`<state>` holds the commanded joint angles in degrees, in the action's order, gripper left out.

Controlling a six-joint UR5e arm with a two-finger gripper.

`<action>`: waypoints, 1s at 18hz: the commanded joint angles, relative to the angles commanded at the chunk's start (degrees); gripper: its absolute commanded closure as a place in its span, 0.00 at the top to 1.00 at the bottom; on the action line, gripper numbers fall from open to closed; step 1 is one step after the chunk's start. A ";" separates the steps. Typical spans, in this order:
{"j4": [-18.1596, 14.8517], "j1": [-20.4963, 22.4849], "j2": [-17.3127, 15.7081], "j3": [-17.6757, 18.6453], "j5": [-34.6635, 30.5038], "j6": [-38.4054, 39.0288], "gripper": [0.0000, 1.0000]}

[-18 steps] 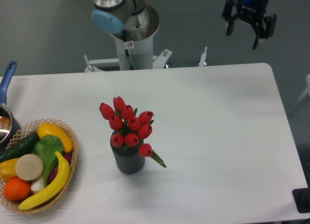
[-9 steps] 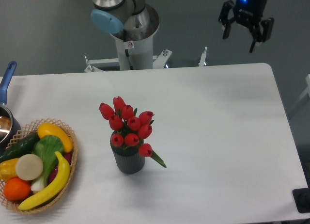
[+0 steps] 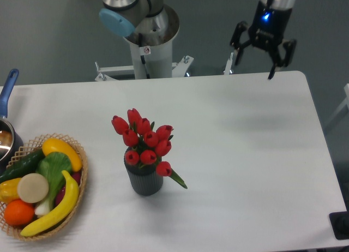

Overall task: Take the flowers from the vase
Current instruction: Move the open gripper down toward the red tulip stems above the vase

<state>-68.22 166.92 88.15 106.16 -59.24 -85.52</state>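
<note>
A bunch of red tulip flowers with green leaves stands in a short dark grey ribbed vase left of the table's middle. One green leaf hangs over the vase's right rim. My gripper hovers above the table's far edge at the upper right, well away from the flowers. Its two black fingers are spread and point down, with nothing between them.
A wicker basket of fruit and vegetables sits at the front left. A pot with a blue handle shows at the left edge. The robot's base stands behind the white table. A dark object lies at the front right corner.
The gripper has moved left and lower, from high at the upper right toward the table's far edge. Flowers and vase have not moved.
</note>
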 joint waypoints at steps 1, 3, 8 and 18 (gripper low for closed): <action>2.10 -1.67 0.18 0.88 1.39 0.53 1.00; 3.35 -2.56 0.53 2.55 5.60 0.62 1.00; 7.74 -3.36 0.27 8.17 16.42 0.53 1.00; 12.05 -10.47 5.09 8.62 23.82 0.18 1.00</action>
<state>-56.17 156.45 93.24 114.79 -35.42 -85.34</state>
